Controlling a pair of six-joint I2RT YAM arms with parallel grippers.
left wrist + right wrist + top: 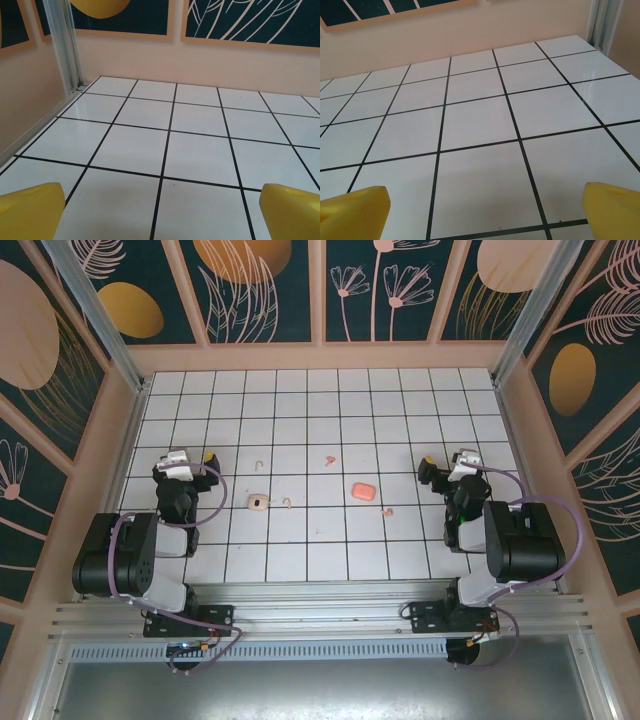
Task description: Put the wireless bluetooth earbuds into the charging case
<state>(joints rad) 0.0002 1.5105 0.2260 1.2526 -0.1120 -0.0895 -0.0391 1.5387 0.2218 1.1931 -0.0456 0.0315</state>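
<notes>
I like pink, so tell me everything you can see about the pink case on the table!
The pink charging case is a small, rounded, salmon-pink pebble that looks like plastic. It lies flat on the white tiled table, right of the middle, touching nothing else. Whether its lid is open is too small to tell.

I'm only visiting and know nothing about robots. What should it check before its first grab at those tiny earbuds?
1. Left gripper open and empty: ok.
2. Right gripper open and empty: ok.
3. Pink case lid open: cannot tell, too small.
4. Beige case lid open: cannot tell.
5. Far pink earbud and near pink earbud lying loose on the tiles, apart from the cases: ok.
6. Far beige earbud and near beige earbud lying loose too: ok.
</notes>
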